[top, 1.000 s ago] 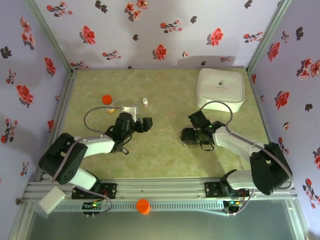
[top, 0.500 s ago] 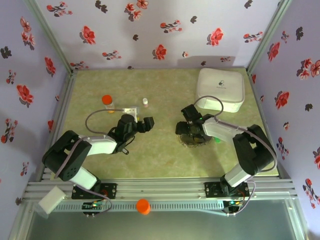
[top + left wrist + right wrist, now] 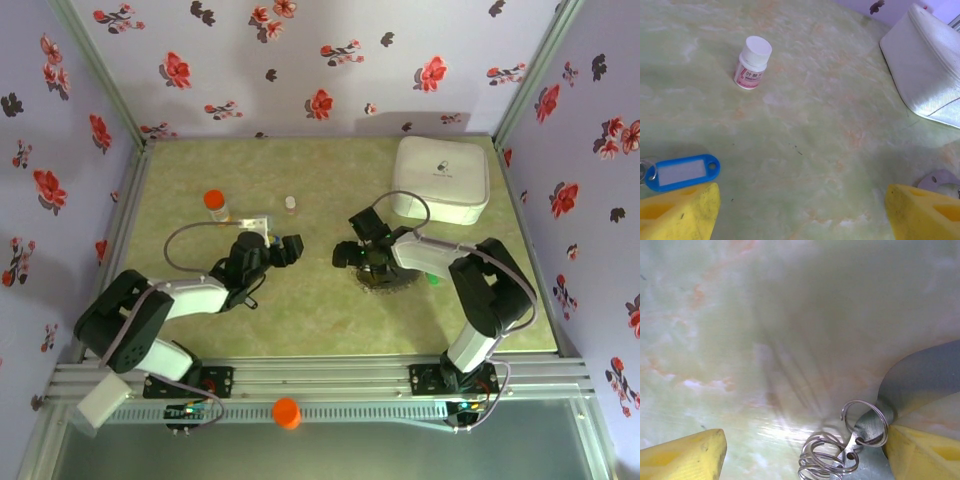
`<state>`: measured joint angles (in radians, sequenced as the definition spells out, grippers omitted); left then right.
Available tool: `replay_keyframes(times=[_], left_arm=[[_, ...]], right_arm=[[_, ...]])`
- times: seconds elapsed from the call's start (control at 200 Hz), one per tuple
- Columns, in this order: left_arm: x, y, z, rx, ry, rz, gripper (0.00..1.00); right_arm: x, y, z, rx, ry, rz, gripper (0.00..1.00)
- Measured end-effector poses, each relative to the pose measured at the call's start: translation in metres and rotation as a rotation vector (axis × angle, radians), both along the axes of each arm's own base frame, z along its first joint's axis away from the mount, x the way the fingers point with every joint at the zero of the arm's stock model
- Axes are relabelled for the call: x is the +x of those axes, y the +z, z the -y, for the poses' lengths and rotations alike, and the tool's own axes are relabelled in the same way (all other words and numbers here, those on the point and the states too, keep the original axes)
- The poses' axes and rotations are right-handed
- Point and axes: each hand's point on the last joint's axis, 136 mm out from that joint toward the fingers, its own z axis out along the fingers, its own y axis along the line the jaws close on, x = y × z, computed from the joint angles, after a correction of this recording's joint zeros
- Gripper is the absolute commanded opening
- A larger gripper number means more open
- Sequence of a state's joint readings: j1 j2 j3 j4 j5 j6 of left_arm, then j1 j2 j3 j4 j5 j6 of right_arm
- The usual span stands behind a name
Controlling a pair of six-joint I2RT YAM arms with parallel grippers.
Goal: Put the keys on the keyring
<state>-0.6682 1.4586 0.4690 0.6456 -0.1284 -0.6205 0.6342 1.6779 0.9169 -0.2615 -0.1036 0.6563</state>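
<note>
One change, right tool [image 3: 350, 240] moved leftward

From here I see a pale green bench [image 3: 320, 315] marbled with orange veins, lilac walls [image 3: 300, 100] dotted with red and black flowers, a white box [image 3: 442, 178], a blue key tag [image 3: 682, 172] with a white insert, and yellow fingers [image 3: 682, 212] on my left hand [image 3: 801, 212].
</note>
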Motion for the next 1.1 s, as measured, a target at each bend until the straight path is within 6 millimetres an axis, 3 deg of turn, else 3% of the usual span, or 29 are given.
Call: replay_keyframes(times=[0.35,0.545,0.71,0.875,1.1], left_arm=[[-0.011,0.000,-0.025,0.058,0.075,-0.049,0.85],[-0.023,0.003,-0.057,0.158,0.224,-0.218,0.83],[-0.061,0.014,-0.093,0.204,0.332,-0.354,0.82],[-0.102,-0.014,-0.119,0.310,0.389,-0.538,0.67],[-0.124,-0.055,-0.121,0.436,0.375,-0.737,0.50]], right_arm=[[0.006,0.014,-0.036,0.135,0.038,0.018,0.82],[0.010,0.024,-0.018,0.057,0.000,0.071,0.84],[0.015,0.053,-0.003,0.017,-0.022,0.161,0.84],[0.016,0.058,0.000,0.012,-0.030,0.179,0.84],[0.013,0.054,0.002,0.002,-0.024,0.172,0.84]])
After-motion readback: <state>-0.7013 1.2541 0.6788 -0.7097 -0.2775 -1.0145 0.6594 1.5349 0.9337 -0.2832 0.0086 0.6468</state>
